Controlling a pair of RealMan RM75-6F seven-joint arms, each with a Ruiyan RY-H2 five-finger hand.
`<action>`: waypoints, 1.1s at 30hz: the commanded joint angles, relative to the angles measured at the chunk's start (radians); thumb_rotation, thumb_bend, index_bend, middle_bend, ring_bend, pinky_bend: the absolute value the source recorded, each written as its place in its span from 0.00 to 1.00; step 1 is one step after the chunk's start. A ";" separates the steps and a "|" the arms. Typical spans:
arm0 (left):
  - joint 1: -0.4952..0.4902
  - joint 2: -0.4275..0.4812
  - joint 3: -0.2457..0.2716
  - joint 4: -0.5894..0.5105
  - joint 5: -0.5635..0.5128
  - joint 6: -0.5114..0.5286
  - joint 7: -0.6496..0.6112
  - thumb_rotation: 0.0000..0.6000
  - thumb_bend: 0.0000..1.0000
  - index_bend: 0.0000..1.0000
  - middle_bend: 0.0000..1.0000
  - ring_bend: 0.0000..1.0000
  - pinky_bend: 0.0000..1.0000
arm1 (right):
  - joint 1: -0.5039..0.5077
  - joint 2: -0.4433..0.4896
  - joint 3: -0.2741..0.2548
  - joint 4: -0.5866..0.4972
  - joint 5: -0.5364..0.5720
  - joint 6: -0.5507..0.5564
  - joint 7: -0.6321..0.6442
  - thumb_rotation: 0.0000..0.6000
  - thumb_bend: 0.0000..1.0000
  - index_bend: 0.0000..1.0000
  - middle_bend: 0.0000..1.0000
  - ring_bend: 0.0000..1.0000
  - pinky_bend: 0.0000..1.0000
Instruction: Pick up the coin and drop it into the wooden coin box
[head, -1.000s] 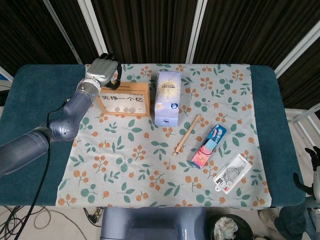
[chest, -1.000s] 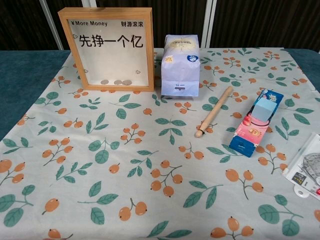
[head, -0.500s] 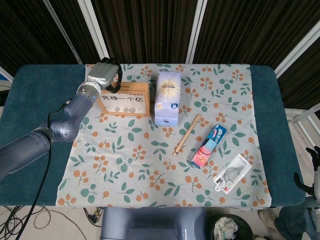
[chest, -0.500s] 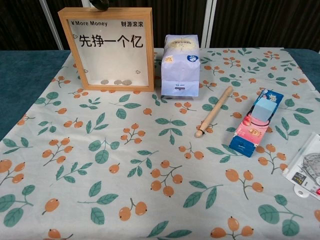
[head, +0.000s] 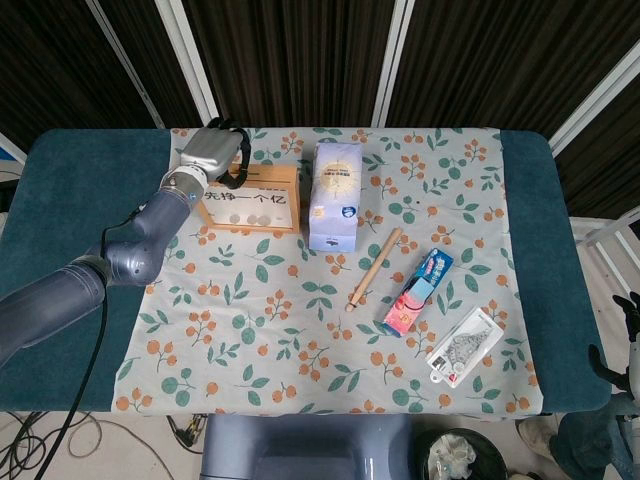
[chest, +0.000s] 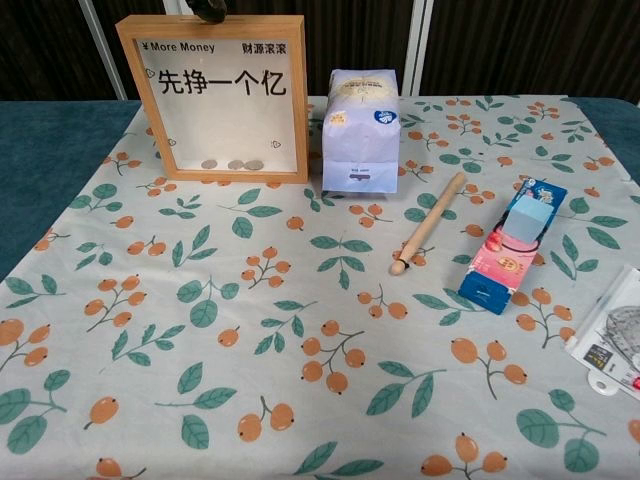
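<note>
The wooden coin box (head: 250, 200) (chest: 225, 95) stands upright at the back left of the cloth, with three coins (chest: 232, 164) lying on its floor behind the glass. My left hand (head: 213, 150) hovers over the box's top edge, its dark fingertips (chest: 210, 10) pointing down at the top rail near the middle. The fingertips are drawn together; I see no coin between them, and it may be hidden. No loose coin shows on the cloth. My right hand (head: 628, 340) is only partly visible at the far right edge, above table level.
A white-blue bag (head: 336, 195) stands right of the box. A wooden stick (head: 374, 267), a blue-pink packet (head: 419, 291) and a carded item (head: 463, 346) lie to the right. The leaf-print cloth (head: 260, 330) covers the table's middle.
My left hand has come down a little over the box's top edge; its fingertips now show above the frame in the chest view. Nothing else moved.
</note>
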 joint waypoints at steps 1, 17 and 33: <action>-0.006 0.001 0.009 0.000 -0.008 -0.006 -0.001 1.00 0.52 0.55 0.19 0.00 0.00 | 0.000 0.000 0.000 0.000 0.001 0.000 0.000 1.00 0.44 0.15 0.07 0.01 0.00; -0.030 0.003 0.036 -0.008 -0.021 0.010 -0.011 1.00 0.52 0.53 0.17 0.00 0.00 | 0.000 0.002 0.002 -0.004 0.009 -0.003 -0.004 1.00 0.44 0.15 0.07 0.01 0.00; -0.025 -0.016 0.034 -0.011 0.001 0.092 0.006 1.00 0.52 0.53 0.17 0.00 0.00 | 0.000 0.004 0.003 -0.009 0.019 -0.005 -0.009 1.00 0.44 0.15 0.07 0.01 0.00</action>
